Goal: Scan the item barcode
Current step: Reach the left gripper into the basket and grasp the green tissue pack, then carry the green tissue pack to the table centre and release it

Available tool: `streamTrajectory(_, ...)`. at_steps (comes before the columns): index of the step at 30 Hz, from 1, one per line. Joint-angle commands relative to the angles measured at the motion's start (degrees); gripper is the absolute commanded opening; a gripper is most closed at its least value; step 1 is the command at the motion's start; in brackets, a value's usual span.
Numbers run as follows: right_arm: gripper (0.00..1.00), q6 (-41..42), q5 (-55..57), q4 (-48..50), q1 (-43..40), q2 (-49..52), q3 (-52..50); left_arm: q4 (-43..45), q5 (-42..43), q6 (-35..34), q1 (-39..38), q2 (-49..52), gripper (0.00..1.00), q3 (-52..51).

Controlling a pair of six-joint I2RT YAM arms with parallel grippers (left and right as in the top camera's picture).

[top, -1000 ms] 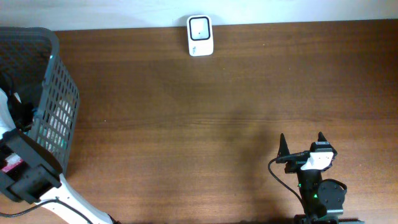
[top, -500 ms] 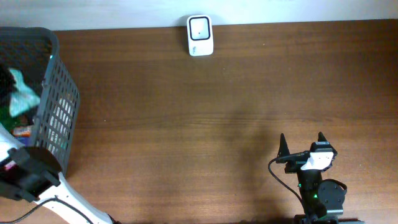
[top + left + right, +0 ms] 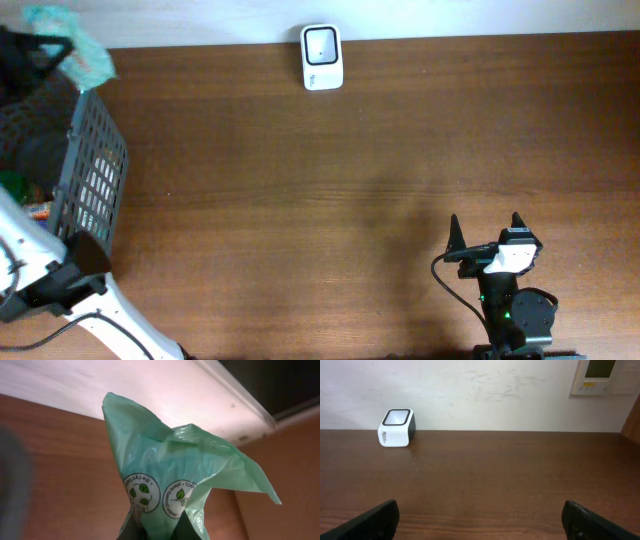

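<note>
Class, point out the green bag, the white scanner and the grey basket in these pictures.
green bag (image 3: 170,472), left wrist view, crumpled middle.
white scanner (image 3: 321,57), overhead view, top face.
grey basket (image 3: 95,170), overhead view, mesh side wall.

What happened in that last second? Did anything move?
The left tool closed on a green plastic bag in the basket and lifted it out, toward the far side. The right tool, open, and the barcode scanner stayed put.
</note>
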Motion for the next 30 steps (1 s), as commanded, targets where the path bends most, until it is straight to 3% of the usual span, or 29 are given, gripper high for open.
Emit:
streamTrajectory(1, 0.99, -0.35, 0.31, -0.24, 0.31, -0.33, -0.42, -0.02, -6.16, 0.09, -9.11, -0.66, 0.0, 1.11)
streamTrajectory(5, 0.99, -0.35, 0.31, -0.26, 0.31, -0.33, -0.42, -0.04, -24.48, 0.04, -22.34, -0.66, 0.0, 0.7)
streamTrajectory(8, 0.99, -0.33, 0.31, -0.26, 0.31, -0.33, -0.42, -0.04, -39.43, -4.07, -33.55, -0.66, 0.0, -1.77)
streamTrajectory(10, 0.99, -0.33, 0.31, -0.26, 0.31, -0.33, -0.42, -0.04, -43.82, -4.31, -36.76, -0.66, 0.0, -4.7)
streamTrajectory(14, 0.99, -0.35, 0.31, -0.26, 0.31, -0.33, -0.42, 0.13, -44.76, -4.96, -41.59, -0.63, 0.0, -20.85)
streamTrajectory(16, 0.99, -0.35, 0.31, -0.24, 0.31, -0.33, -0.42, 4.94, -44.74, -5.11, -44.02, -0.57, 0.0, -32.94)
streamTrajectory(19, 0.99, -0.35, 0.31, -0.24, 0.31, -0.33, -0.42, 21.57, -44.74, -11.58, -48.46, -0.52, 0.0, -49.13)
streamTrajectory(21, 0.99, -0.35, 0.31, -0.26, 0.31, -0.33, -0.42, 30.38, -44.81, -13.46, -50.99, -0.52, 0.02, -55.39)
streamTrajectory(23, 0.99, -0.33, 0.31, -0.26, 0.31, -0.33, -0.42, 35.98, -51.32, -18.16, -52.59, -0.31, 0.04, -59.28)
streamTrajectory(24, 0.99, -0.33, 0.31, -0.24, 0.31, -0.33, -0.42, 37.51, -54.49, -21.33, -52.89, -0.31, 0.11, -60.63)
streamTrajectory(25, 0.98, -0.33, 0.31, -0.26, 0.31, -0.33, -0.42, 38.38, -54.97, -23.82, -53.02, -0.31, 0.41, -61.55)
streamTrajectory(27, 0.99, -0.35, 0.31, -0.26, 0.31, -0.33, -0.42, 38.64, -54.12, -24.0, -53.13, -0.31, 0.51, -61.57)
streamTrajectory(28, 0.98, -0.33, 0.31, -0.24, 0.31, -0.33, -0.42, 38.56, -53.7, -23.96, -53.11, -0.33, 0.63, -61.53)
streamTrajectory(30, 0.99, -0.35, 0.31, -0.26, 0.31, -0.33, -0.42, 36.72, -53.68, -23.93, -52.81, -0.35, 0.65, -59.71)
